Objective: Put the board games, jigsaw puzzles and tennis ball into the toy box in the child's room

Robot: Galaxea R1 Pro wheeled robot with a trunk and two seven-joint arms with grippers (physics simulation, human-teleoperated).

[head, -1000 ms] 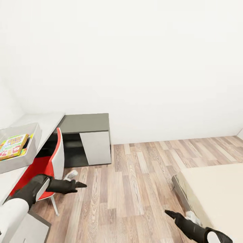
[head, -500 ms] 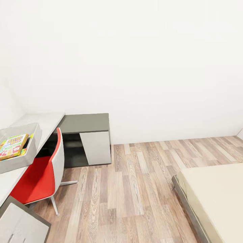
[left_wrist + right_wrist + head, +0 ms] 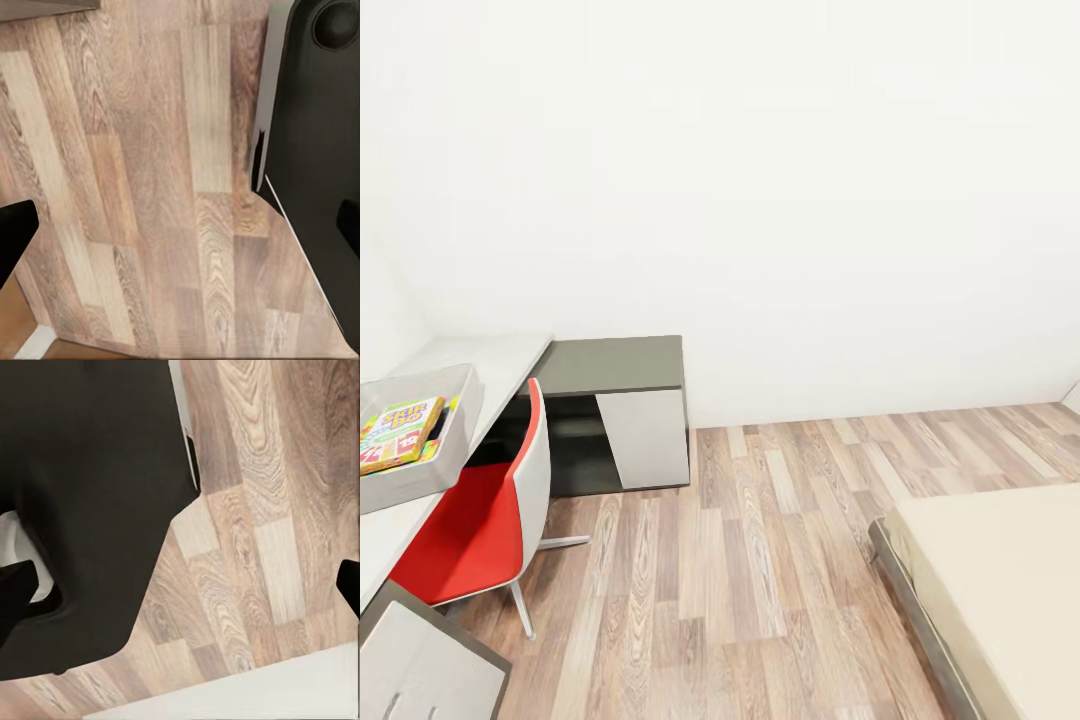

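Compared with a second ago, both arms have dropped out of the head view; back then the left one reached over the red chair (image 3: 480, 520) and the right one hung near the bed (image 3: 1000, 590) corner. Half a second ago they were already gone, and nothing in the room has shifted since.

The toy box (image 3: 455, 430) sits on the tabletop (image 3: 470, 360) at the left edge of the head view. A board game (image 3: 400, 430) lies flat inside it, the yellow-green one with red marks, and a thin strip of bright colour peeks out from beside it (could be a puzzle, too small to say). The dark-topped cabinet (image 3: 622, 365) with the white door joins the far end of the tabletop. The chair is tucked in just beside the tabletop's edge, and the bed mattress is bare in the part that shows.

The wrist views look down at the wood floor (image 3: 760, 560) next to the robot's own dark body. The left gripper (image 3: 184, 225) has its two black fingertips (image 3: 15, 225) at opposite edges of the picture, so it's spread wide with nothing between them. The right gripper (image 3: 180, 592) is the same, wide apart and holding nothing.
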